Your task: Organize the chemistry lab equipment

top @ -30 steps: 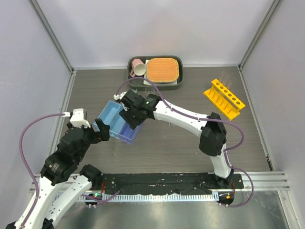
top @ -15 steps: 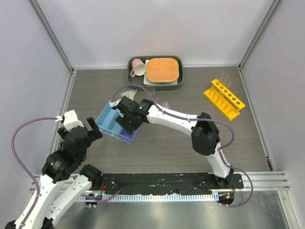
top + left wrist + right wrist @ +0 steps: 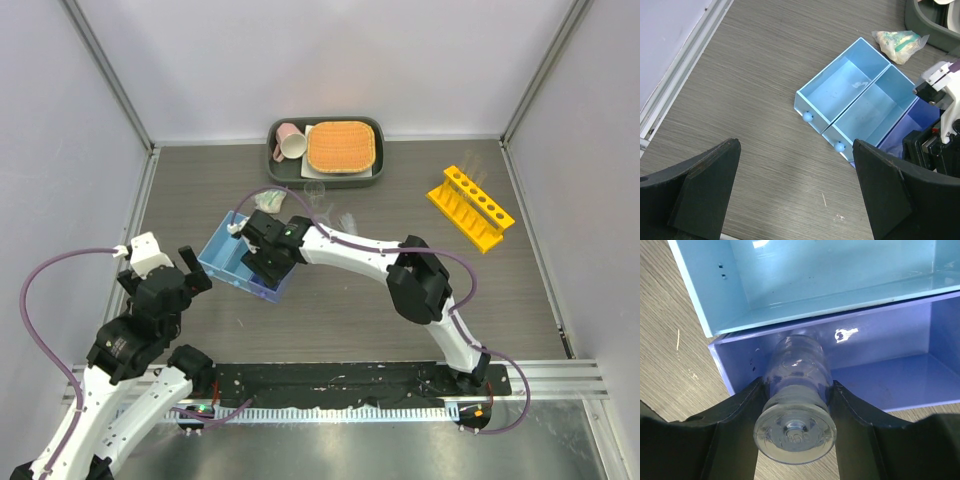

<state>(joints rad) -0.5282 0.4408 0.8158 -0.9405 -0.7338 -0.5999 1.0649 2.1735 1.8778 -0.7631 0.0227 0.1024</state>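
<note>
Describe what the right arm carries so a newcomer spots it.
Find the blue tray left of table centre; the right gripper hangs over its darker violet end compartment. Between its jaws is a small clear beaker, the only clear piece at the tray.

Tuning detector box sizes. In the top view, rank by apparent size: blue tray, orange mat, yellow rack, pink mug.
1. blue tray, though partly hidden by the right gripper
2. orange mat
3. yellow rack: longer than the mat but narrower, so a close call
4. pink mug
</note>
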